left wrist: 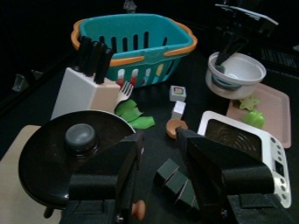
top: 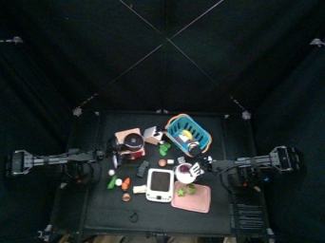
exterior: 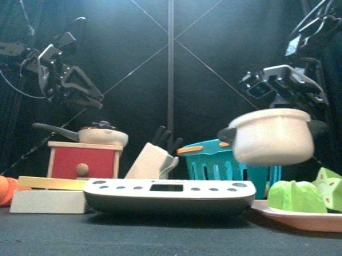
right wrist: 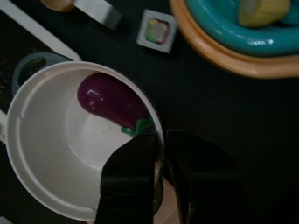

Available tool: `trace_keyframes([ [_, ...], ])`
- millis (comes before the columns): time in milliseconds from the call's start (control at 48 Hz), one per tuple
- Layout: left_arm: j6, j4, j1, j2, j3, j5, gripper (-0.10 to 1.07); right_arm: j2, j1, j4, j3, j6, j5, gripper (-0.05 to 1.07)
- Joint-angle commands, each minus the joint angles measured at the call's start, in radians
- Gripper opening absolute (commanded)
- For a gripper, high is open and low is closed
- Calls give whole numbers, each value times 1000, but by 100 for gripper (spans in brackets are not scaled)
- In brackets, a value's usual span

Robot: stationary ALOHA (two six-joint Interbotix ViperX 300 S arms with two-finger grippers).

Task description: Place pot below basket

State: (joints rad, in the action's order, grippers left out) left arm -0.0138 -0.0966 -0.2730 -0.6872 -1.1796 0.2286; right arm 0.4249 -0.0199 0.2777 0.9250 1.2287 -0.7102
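Top looks straight down from far, front level and near; both share the basket [top: 189, 131].

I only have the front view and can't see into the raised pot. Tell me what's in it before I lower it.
Observer: A purple eggplant lies inside the pot.
Operator: Report the right grip.
Observer: The right gripper is shut on the pot's rim, one jaw inside the wall.
Operator: Now give me the basket's contents.
Observer: A yellow item lies in the basket.
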Motion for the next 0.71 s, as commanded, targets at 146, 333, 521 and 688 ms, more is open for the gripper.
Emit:
trace_keyframes([
  [146,0,0,-3,0,12,6,77,11,-28,15,32,9,2,52],
  [333,2,0,-3,0,11,5,77,-12,-80,55,48,9,37,53],
  [521,0,0,-8,0,11,5,77,-32,-123,81,64,9,118,53],
  [688,2,2,-8,0,9,5,77,-48,-141,81,84,9,141,53],
])
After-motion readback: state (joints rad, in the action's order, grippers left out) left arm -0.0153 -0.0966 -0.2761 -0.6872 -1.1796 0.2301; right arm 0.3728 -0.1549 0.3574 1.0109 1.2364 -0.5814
